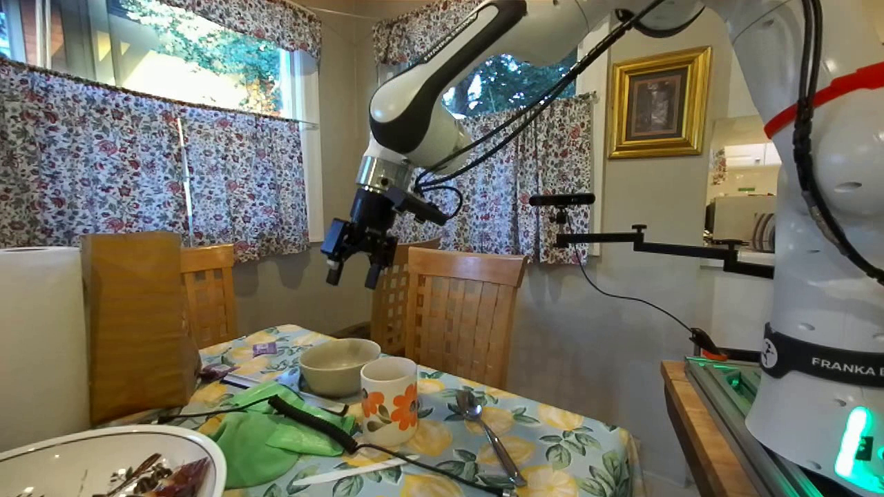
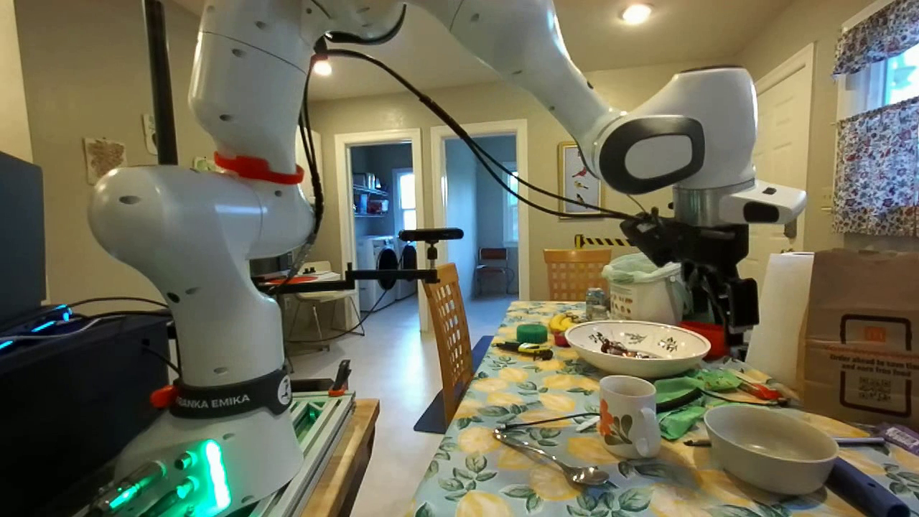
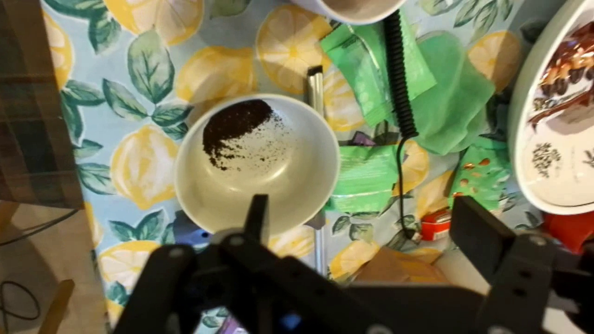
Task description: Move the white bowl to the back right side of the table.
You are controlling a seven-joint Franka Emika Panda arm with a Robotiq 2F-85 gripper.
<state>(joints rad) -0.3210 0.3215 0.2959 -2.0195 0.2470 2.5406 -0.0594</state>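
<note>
The white bowl (image 1: 340, 373) stands upright on the floral-clothed table (image 1: 552, 442), just behind the mug in this exterior view. In an exterior view the bowl (image 2: 772, 454) is near the front right. In the wrist view the bowl (image 3: 297, 199) lies left of centre, with dark grounds inside. My gripper (image 1: 353, 276) is open and empty, well above the table and apart from the bowl. In the wrist view the gripper (image 3: 362, 202) has its left fingertip overlapping the bowl's near wall and its right fingertip over the cloth to the right of the bowl.
An orange-flowered mug (image 1: 389, 400) stands close beside the bowl. Green packets (image 3: 366, 176), a coiled black cable (image 3: 400, 79) and a spoon (image 1: 487, 431) lie nearby. A wide food dish (image 2: 639, 366), a brown paper bag (image 2: 861, 337) and a paper roll (image 1: 41, 345) stand around. Chairs (image 1: 463, 310) edge the table.
</note>
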